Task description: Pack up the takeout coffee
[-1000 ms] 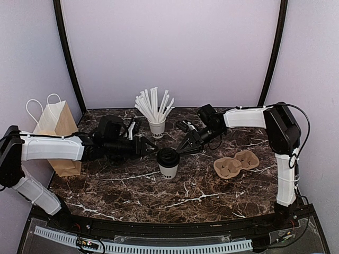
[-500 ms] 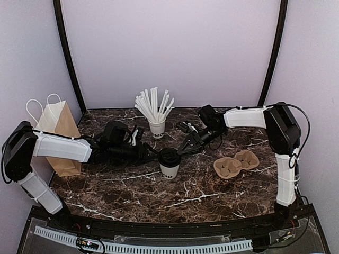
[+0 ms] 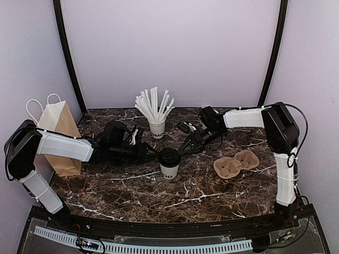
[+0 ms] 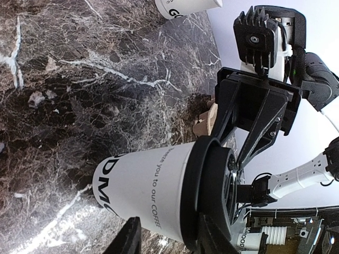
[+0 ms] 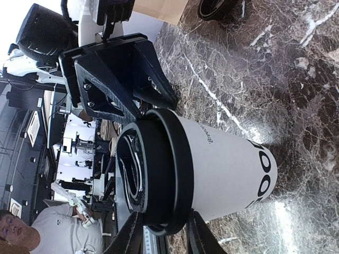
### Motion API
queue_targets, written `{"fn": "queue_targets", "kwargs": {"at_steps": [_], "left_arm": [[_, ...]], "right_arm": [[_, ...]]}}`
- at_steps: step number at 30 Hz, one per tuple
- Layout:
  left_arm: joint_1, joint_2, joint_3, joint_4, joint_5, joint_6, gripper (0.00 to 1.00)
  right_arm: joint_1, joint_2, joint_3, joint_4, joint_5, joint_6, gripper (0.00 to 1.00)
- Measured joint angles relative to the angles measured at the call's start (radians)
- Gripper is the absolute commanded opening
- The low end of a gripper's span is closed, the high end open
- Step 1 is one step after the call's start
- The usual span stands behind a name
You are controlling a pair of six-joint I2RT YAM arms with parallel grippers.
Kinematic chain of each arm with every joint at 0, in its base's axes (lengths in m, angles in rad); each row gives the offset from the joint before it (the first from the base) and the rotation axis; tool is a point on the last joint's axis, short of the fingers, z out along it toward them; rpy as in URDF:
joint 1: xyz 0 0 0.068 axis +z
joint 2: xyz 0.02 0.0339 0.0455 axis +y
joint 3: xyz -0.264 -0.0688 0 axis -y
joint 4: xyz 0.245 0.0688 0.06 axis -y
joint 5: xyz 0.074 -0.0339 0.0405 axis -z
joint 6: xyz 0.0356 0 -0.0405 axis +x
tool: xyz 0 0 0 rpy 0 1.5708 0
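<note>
The takeout coffee (image 3: 168, 164), a white cup with dark lettering and a black lid, stands upright mid-table. My left gripper (image 3: 154, 154) is open at its left side, level with the lid. In the left wrist view (image 4: 170, 241) its fingers straddle the cup's upper body and lid (image 4: 212, 196); I cannot tell if they touch. My right gripper (image 3: 184, 150) is open at the lid's right edge. In the right wrist view (image 5: 165, 235) its fingers sit either side of the lid rim (image 5: 169, 174).
A white cup of straws (image 3: 156, 126) stands behind the coffee. A brown cardboard cup carrier (image 3: 235, 164) lies to the right. A paper bag with white handles (image 3: 58, 132) stands at the far left, behind the left arm.
My left gripper has come down a little beside the cup's lid. The right gripper has stayed at the lid's other side. The cup has shifted slightly right.
</note>
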Motion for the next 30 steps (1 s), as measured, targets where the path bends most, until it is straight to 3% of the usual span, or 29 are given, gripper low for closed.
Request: {"fn": "queue_targets", "kwargs": {"at_steps": [6, 22, 30], "left_arm": [[0.008, 0.034, 0.0, 0.04, 0.048, 0.001, 0.33], [0.021, 0.136, -0.032, 0.233, 0.142, 0.009, 0.24], [0.024, 0.166, -0.062, 0.327, 0.166, 0.006, 0.24]], "right_arm": [[-0.01, 0.017, 0.007, -0.001, -0.026, -0.002, 0.35], [-0.034, 0.042, 0.002, 0.019, -0.074, 0.022, 0.31], [-0.043, 0.048, 0.002, 0.023, -0.089, 0.032, 0.33]]}}
